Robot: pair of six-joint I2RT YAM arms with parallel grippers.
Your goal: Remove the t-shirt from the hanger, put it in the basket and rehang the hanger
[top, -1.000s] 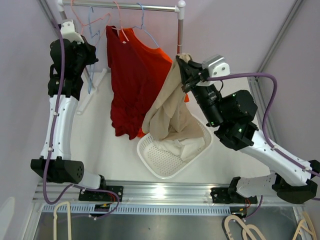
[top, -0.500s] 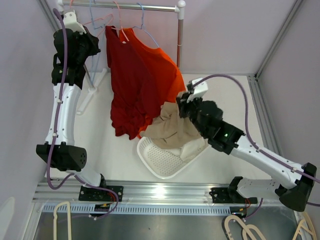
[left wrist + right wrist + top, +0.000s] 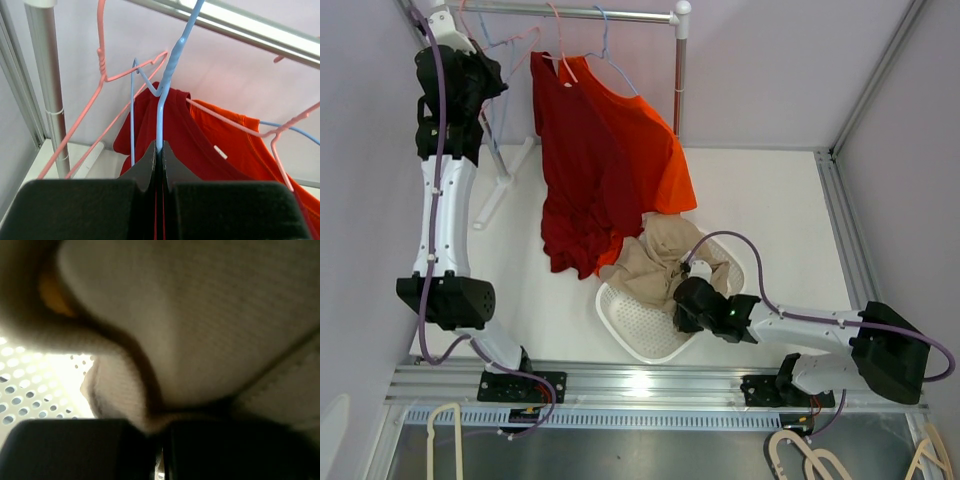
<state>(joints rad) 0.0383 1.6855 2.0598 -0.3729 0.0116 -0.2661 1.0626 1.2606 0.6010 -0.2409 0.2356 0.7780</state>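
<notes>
A beige t-shirt (image 3: pixel 660 262) lies bunched over the far rim of a white perforated basket (image 3: pixel 630 325). My right gripper (image 3: pixel 687 300) is low at the basket and shut on a fold of this t-shirt (image 3: pixel 200 315), whose fabric fills the right wrist view; the right gripper (image 3: pixel 160 427) shows only its dark finger bases. My left gripper (image 3: pixel 161 147) is up by the rail, shut on the wire of a bare blue hanger (image 3: pixel 167 85). In the top view the left gripper (image 3: pixel 488 72) sits at the rack's left end.
A red t-shirt (image 3: pixel 585 170) and an orange t-shirt (image 3: pixel 655 150) hang from the metal rail (image 3: pixel 570 12) on wire hangers. A bare pink hanger (image 3: pixel 102 65) hangs beside the rack post (image 3: pixel 45 75). Spare hangers lie at the near edge (image 3: pixel 800 455).
My right arm has swung down from rail height with the beige t-shirt, into the basket. My left gripper has stayed up by the rail with the blue hanger.
</notes>
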